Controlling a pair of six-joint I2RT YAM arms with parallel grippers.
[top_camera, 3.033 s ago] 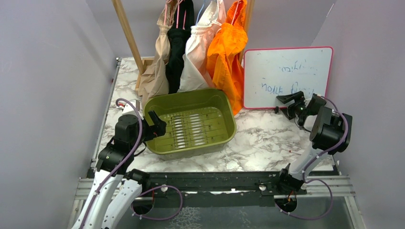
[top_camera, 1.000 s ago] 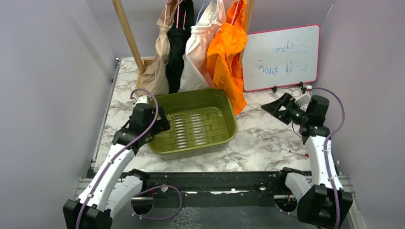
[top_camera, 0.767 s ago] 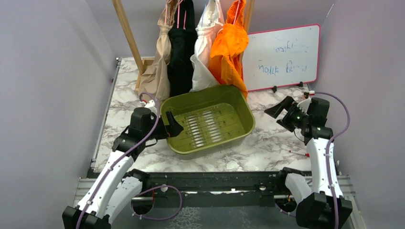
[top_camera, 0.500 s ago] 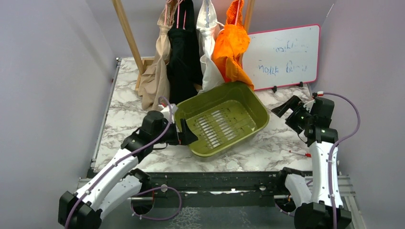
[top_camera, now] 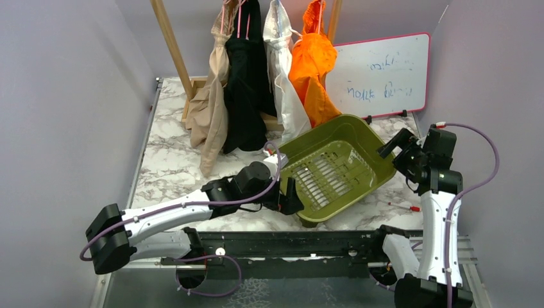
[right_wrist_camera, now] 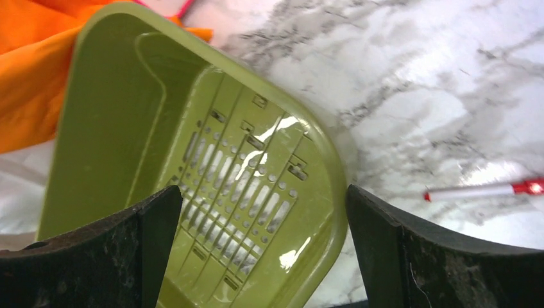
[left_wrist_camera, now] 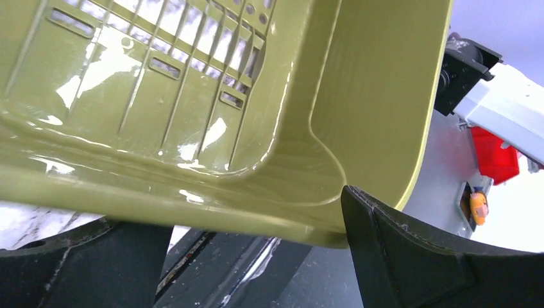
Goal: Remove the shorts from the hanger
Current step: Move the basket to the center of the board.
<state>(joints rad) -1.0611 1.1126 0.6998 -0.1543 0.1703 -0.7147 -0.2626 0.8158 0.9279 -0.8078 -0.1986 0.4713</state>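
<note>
The tan shorts (top_camera: 208,122), black shorts (top_camera: 247,96), cream-white shorts (top_camera: 285,96) and orange shorts (top_camera: 314,64) hang side by side from the rack (top_camera: 172,45) at the back of the marble surface (top_camera: 167,160). The left claw (top_camera: 287,196) is released, its fingers spread around the near corner of the tilted green basket (top_camera: 330,173). The right claw (top_camera: 396,146), also spread wide, hovers just beside the basket's right corner.

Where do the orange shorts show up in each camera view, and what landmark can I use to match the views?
Top external: the orange shorts hang at top centre, just above the far rim of the green basket.
Left wrist: not in it; the basket's wall fills most of the picture.
Right wrist: upper left corner, behind the basket's rim.
Shared landmark: the green basket, visible in all three views.
</note>
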